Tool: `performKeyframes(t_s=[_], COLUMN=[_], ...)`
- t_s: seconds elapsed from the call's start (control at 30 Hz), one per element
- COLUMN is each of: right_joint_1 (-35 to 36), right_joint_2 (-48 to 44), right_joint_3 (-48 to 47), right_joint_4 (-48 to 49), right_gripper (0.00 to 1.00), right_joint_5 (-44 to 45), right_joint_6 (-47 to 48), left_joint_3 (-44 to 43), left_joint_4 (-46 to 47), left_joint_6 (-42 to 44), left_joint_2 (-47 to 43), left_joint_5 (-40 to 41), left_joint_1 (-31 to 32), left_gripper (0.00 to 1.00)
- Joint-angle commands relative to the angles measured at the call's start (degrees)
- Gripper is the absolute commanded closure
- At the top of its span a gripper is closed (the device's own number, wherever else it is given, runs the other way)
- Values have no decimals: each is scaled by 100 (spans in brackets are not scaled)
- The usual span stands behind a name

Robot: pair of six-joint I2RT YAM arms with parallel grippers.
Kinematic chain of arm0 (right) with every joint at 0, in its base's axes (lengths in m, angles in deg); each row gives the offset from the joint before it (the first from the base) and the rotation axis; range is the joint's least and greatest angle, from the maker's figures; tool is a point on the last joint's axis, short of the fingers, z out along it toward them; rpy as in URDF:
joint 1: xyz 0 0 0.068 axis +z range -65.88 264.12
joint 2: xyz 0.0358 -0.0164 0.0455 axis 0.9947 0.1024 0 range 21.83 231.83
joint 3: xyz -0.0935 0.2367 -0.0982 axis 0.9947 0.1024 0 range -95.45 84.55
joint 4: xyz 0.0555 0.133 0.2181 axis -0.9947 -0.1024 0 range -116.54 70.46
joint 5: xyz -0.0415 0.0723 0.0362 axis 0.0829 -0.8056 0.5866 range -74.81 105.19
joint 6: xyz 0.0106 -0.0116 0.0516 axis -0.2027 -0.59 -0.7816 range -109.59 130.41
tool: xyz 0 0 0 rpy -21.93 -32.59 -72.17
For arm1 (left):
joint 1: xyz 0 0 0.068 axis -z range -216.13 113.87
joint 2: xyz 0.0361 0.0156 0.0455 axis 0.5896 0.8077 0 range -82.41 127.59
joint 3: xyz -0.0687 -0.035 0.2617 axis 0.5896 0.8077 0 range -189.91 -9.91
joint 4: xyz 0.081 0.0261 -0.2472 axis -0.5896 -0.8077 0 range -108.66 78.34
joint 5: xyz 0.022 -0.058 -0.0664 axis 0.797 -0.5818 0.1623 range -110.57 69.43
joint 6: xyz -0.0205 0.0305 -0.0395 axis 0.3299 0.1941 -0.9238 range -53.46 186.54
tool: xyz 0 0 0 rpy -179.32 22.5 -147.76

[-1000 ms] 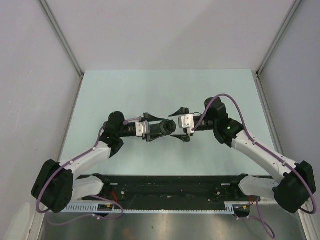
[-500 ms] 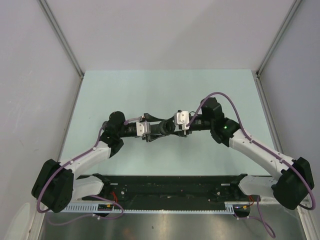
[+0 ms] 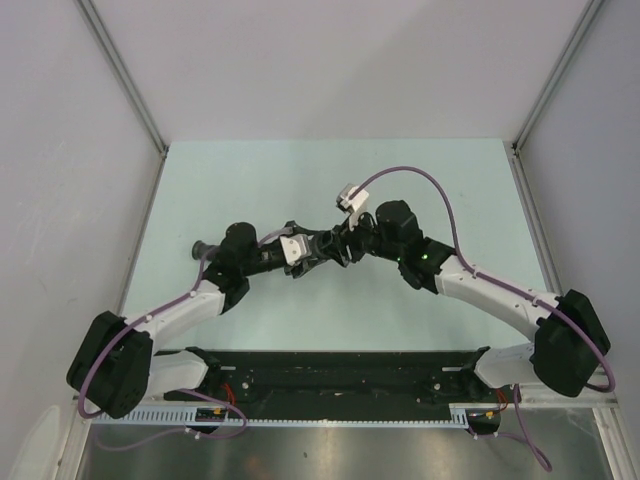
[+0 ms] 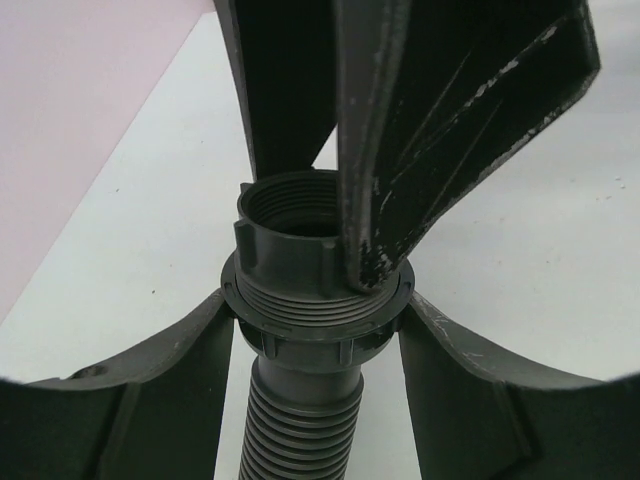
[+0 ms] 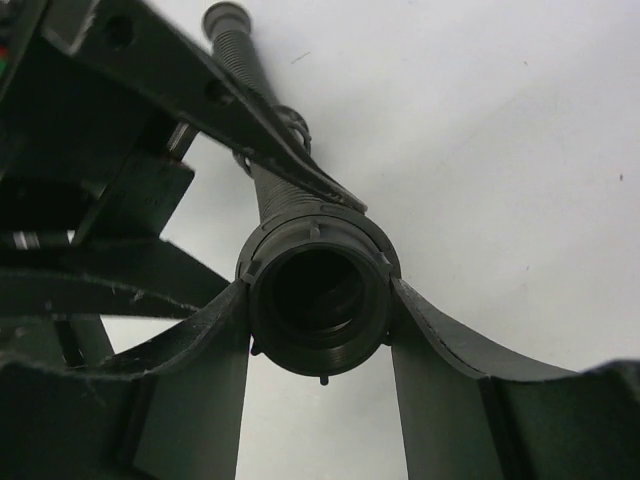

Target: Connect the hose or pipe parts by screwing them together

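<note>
Since the earlier frame, the right wrist has rolled and moved in toward the left. The left gripper (image 4: 312, 360) is clamped on the corrugated tube's end collar, over the table (image 3: 250, 180). The ring nut (image 5: 320, 228) sits at the tube's end (threads exposed), pinched by the right gripper (image 5: 318, 330). Step in hand: screwing on. The next move likely calls for further rotation about the tube axis.

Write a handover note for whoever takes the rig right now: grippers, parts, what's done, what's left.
Left gripper: shut on the corrugated hose's end collar.
Right gripper: shut on the threaded fitting at the hose's open end.
Done: both parts picked up and joined end to end between the arms.
Left: thread shows below the fitting, so it probably needs more turns. Check that it seats, then release.
</note>
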Motion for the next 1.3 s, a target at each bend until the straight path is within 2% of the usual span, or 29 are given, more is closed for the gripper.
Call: performKeyframes(t_s=[0.0,0.07,0.1,0.17,0.27,0.33,0.47,0.5,0.6,0.7,0.83,0.87,0.93,0.97,1.0,1.07,1.1,1.17,1.27], right_joint_1=[463,490,481,490,455,411,394,341,131,-106,-467,-572,-853,-933,-986,-1039,-1030,-1004,-995], right_joint_2=[311,399,461,470,453,391,163,110,-136,-391,-768,-839,-971,-971,-989,-989,-1032,-1103,-1288], right_joint_3=[-199,-199,-199,-199,-199,-208,-199,-199,-199,-199,-190,-190,-190,-190,-190,-190,-182,-181,-173], right_joint_4=[201,131,9,-219,-274,-212,-194,-247,-562,-809,-749,-687,-477,-476,-467,-528,-615,-879,-968], right_gripper=[100,100,100,98,88,72,41,29,19,16,17,17,16,15,15,17,17,19,23], right_joint_5=[1377,1634,1957,2241,2357,2216,2338,2356,2216,2058,1418,946,285,-492,-744,-1305,-1483,-2035,-2047], right_joint_6=[-2086,-2744,-3374,-3905,-4741,-5084,-4849,-4752,-4515,-4278,-3593,-3417,-2619,-2172,-1411,-520,277,993,1917], left_joint_3=[-338,-365,-373,-391,-400,-391,-347,-338,-321,-312,-312,-295,-286,-286,-286,-312,-329,-356,-382], left_joint_4=[853,862,870,879,879,879,879,879,879,879,879,879,871,871,862,836,801,739,625], left_joint_6=[2,-15,-15,2,-24,-33,-33,-42,-68,-121,-191,-209,-279,-305,-392,-481,-507,-543,-560], left_joint_2=[-7,55,81,116,195,222,196,196,169,178,126,108,73,55,29,11,-15,-24,-42], left_joint_5=[261,410,463,630,911,938,868,868,763,649,358,297,122,51,-11,-327,-441,-705,-950], left_joint_1=[241,267,294,346,399,408,399,399,373,329,259,224,180,136,118,83,74,48,22], left_gripper=[100,100,100,100,100,100,100,99,100,100,100,100,100,100,100,100,100,100,100])
